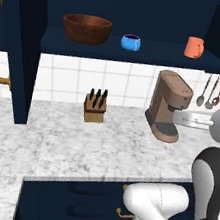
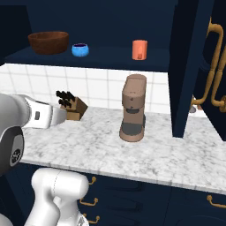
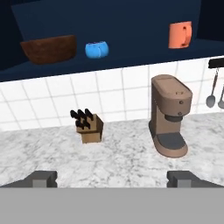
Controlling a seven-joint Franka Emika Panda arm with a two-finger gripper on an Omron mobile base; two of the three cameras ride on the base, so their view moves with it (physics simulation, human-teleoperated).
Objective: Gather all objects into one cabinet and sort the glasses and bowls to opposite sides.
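Observation:
On the navy shelf [image 1: 157, 54] of the open upper cabinet stand three things in a row. The wide brown wooden bowl [image 1: 86, 28] [image 2: 48, 42] [image 3: 48, 49] is at the left. Just right of it sits the small blue bowl [image 1: 131, 42] [image 2: 80, 49] [image 3: 96, 49]. An orange-coral glass [image 1: 194, 47] [image 2: 140, 49] [image 3: 180, 35] stands apart at the right. My gripper [image 3: 112, 179] is open and holds nothing. It hangs back over the marble counter, well below and in front of the shelf, facing the tiled wall.
A brown coffee maker [image 1: 168, 105] [image 2: 133, 107] [image 3: 170, 113] and a knife block [image 1: 95, 106] [image 2: 70, 105] [image 3: 89, 127] stand on the counter [image 1: 75, 147] under the shelf. Utensils [image 1: 211, 91] hang at the right. Open navy doors [image 1: 27, 42] [image 2: 190, 66] with brass handles flank the cabinet.

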